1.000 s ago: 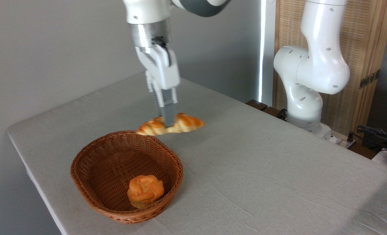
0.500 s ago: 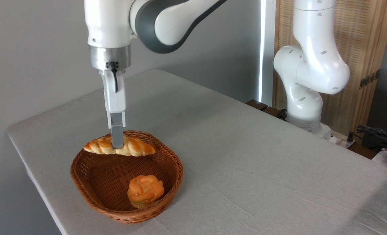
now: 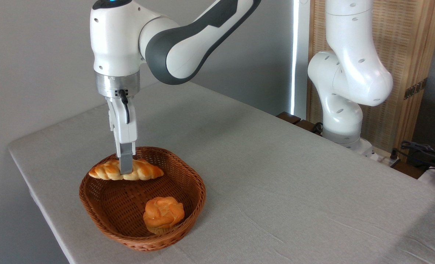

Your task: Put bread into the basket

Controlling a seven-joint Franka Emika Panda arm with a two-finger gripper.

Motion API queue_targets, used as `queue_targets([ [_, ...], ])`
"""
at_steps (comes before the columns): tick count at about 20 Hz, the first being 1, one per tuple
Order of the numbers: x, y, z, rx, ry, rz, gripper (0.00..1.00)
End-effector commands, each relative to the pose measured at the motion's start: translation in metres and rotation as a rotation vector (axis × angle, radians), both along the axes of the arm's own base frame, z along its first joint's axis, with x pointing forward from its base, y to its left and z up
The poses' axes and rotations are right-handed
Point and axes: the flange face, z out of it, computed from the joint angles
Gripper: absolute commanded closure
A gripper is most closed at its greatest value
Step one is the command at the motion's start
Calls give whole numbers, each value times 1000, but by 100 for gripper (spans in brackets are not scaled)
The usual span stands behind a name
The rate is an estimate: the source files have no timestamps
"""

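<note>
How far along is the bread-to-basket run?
Done: the bread is picked up and set in the far end of the basket. In hand: the gripper is opening around its middle. Left: finish the release, retract.

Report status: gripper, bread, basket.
Gripper opening around braided loaf. Loaf in wicker basket, far end, being released. Round bun sits at near end, clear of drop.
</note>
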Motion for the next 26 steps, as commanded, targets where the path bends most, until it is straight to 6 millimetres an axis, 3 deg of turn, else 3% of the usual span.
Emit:
queue_targets([
  [1,-2,7,-6,-4,9,12,0],
  [9,-1,14,4,-13,-4,41,0],
  [12,-8,23,31,-25,-12,96,0],
  [19,-32,81,123,25,200,195,0],
  [26,-40,109,143,85,252,235,0],
])
